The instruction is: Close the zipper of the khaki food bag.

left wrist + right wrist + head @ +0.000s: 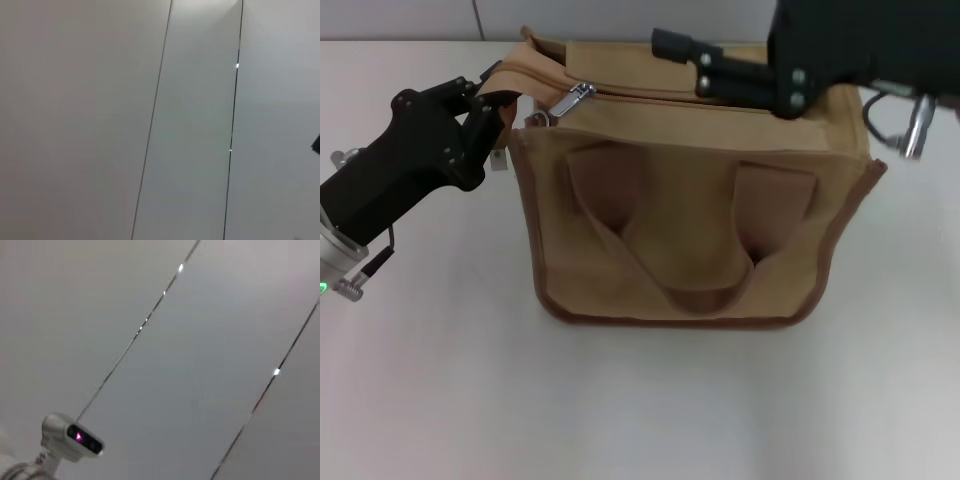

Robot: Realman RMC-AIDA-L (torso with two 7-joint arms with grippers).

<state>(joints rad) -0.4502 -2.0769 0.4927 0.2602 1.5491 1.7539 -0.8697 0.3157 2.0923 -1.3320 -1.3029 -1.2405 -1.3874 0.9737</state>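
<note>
The khaki food bag [690,230] stands in the middle of the white table in the head view, its front handle lying flat against its side. The zipper [720,103] runs along the top panel, and its silver pull tab [575,98] lies near the bag's left end. My left gripper [498,97] is at the bag's upper left corner, shut on the fabric edge there. My right gripper [665,42] hovers over the back of the top panel, right of the pull tab and apart from it. Neither wrist view shows the bag.
A small pale tag [500,160] hangs at the bag's left side. The white table [640,400] stretches in front of the bag. The wrist views show only grey panels with seams [232,125], and the right wrist view also shows a white camera head [70,437].
</note>
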